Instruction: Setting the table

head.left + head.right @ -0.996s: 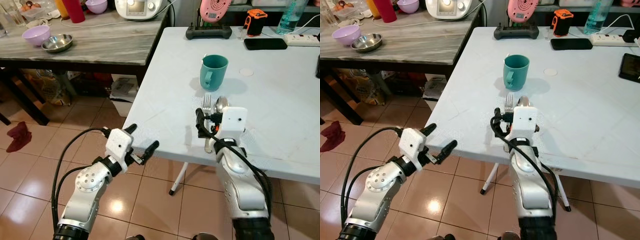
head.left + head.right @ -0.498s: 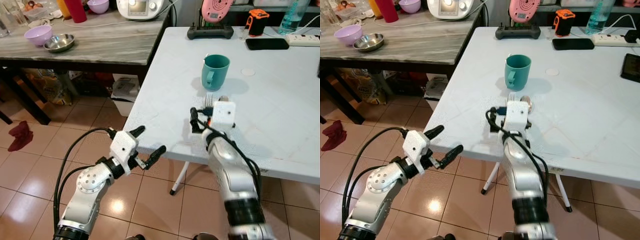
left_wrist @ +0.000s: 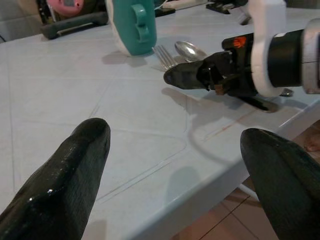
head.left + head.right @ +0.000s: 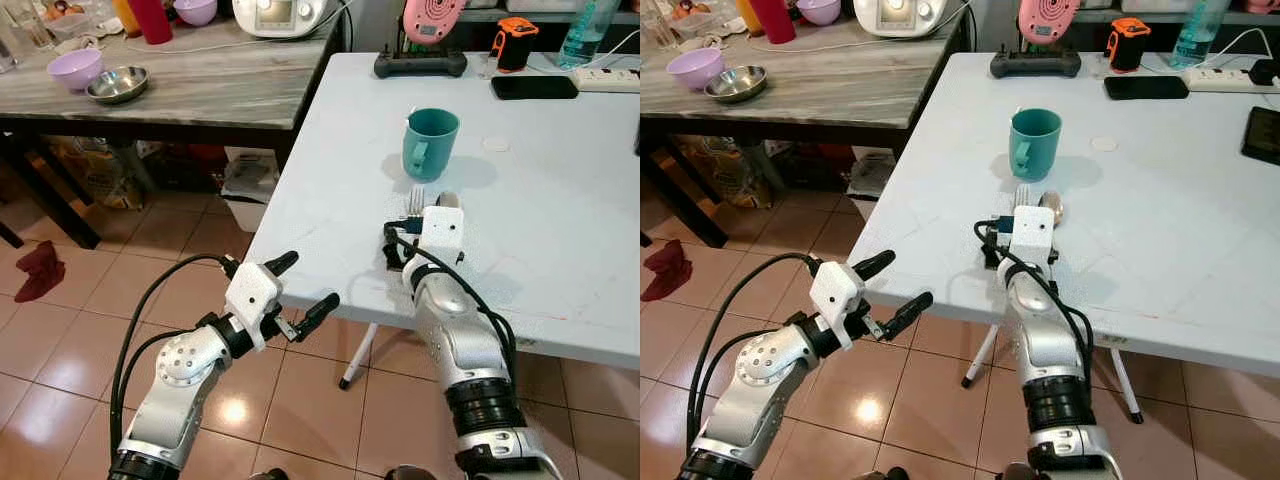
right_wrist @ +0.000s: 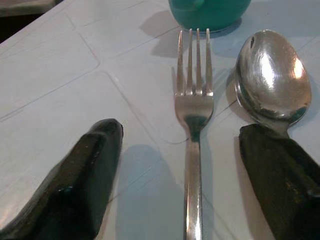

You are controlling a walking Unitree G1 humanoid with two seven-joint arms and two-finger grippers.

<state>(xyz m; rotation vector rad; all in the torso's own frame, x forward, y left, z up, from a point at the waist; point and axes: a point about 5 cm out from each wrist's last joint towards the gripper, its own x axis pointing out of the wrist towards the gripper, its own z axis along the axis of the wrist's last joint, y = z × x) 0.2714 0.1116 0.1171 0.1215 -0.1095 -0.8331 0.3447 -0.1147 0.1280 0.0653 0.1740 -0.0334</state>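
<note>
On the white bench (image 4: 560, 200), a fork (image 5: 194, 107) and spoon (image 5: 272, 80) lie side by side, tines and bowl toward a teal mug (image 4: 430, 143) standing just beyond them at 12 o'clock. The right gripper (image 5: 192, 187) rests low over the handles, jaws apart, the fork between them and the spoon's neck under one finger. The left gripper (image 4: 305, 290) hangs off the bench's near edge at 8 o'clock from the cutlery, jaws wide apart, holding nothing. A second bench (image 4: 200, 85) at 10 o'clock carries bowls.
</note>
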